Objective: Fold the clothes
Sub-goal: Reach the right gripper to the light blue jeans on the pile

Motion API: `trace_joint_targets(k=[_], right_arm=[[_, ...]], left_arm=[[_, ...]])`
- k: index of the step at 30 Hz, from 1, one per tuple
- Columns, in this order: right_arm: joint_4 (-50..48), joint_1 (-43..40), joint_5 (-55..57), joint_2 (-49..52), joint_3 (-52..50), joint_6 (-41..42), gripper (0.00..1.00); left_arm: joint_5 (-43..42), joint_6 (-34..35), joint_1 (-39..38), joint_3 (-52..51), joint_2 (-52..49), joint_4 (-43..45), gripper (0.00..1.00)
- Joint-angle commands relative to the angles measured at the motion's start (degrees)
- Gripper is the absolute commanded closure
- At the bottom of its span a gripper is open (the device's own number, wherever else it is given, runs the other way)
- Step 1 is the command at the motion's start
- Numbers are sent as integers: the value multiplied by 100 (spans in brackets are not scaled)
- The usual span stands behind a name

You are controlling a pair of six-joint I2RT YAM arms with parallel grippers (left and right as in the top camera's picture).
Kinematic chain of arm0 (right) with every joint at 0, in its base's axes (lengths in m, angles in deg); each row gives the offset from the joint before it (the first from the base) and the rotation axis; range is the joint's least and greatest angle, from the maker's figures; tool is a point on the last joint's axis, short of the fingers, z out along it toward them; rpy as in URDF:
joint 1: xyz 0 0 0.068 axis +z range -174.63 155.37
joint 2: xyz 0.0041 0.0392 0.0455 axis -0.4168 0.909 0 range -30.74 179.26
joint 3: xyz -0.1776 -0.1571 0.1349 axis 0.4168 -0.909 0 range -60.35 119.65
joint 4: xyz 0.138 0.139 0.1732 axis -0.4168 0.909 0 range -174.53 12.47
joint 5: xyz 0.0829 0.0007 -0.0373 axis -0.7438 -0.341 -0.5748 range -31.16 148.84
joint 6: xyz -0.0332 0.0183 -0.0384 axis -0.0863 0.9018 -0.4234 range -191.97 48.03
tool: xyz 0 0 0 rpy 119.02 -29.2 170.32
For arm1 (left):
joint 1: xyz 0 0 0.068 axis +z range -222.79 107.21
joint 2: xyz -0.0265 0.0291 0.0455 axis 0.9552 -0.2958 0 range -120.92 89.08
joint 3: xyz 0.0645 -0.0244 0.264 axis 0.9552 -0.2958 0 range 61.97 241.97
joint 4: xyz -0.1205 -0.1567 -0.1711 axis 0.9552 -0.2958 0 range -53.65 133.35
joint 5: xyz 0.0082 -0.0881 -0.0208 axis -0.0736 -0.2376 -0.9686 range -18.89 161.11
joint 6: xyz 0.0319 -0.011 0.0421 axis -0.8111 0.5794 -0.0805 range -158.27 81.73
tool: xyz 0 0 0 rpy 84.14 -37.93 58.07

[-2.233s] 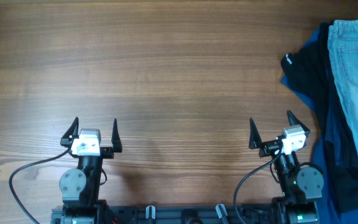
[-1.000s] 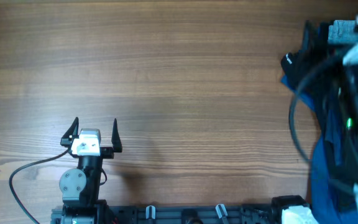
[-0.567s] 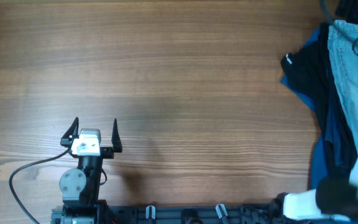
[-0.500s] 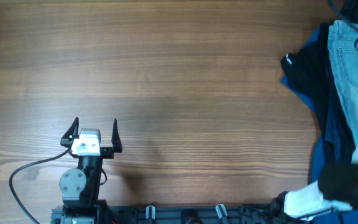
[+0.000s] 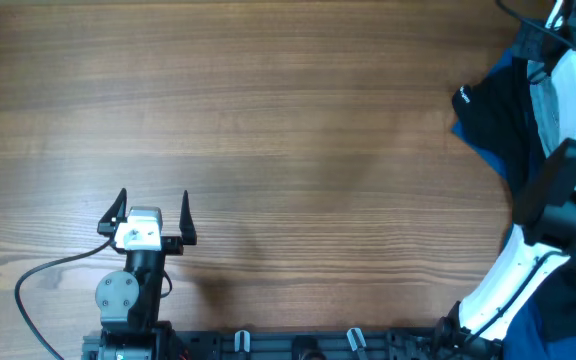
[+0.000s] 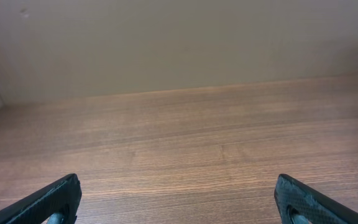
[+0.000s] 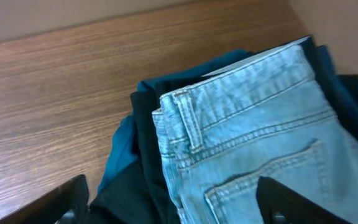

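Observation:
The light-blue denim shorts (image 7: 253, 130) lie on top of a pile at the table's far right, waistband and a belt loop toward the left, a patch pocket below. In the overhead view only a strip of them (image 5: 542, 105) shows beside my right arm (image 5: 573, 100), which reaches over the pile. My right gripper (image 7: 179, 208) is open and hovers just above the shorts, touching nothing. My left gripper (image 5: 153, 212) is open and empty near the front left, over bare wood in the left wrist view (image 6: 179, 205).
A black garment (image 5: 493, 120) with a small white mark (image 5: 461, 97) and dark-blue fabric (image 5: 478, 140) lie under the shorts; both also show in the right wrist view, the black (image 7: 143, 130) and the blue (image 7: 120, 158). The wooden table (image 5: 268, 120) spreads left of the pile.
My right arm has swung from its rest pose at the front right up and out over the clothes pile. The left arm has not moved.

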Motion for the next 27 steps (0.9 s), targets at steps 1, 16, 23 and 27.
trace_joint_targets(k=[1, 16, 23, 27], right_arm=[[-107, -13, -44, 341, 98, 11, 20], [-831, -90, 560, 1115, 92, -37, 37], [-894, -129, 581, 1115, 92, -140, 40], [-907, -138, 577, 1117, 90, -138, 26]], left_arm=[[-46, -70, -20, -39, 15, 2, 0], [-46, -70, -20, -39, 15, 2, 0], [-46, -70, -20, -39, 15, 0, 0], [-46, -70, -20, -39, 15, 2, 0]])
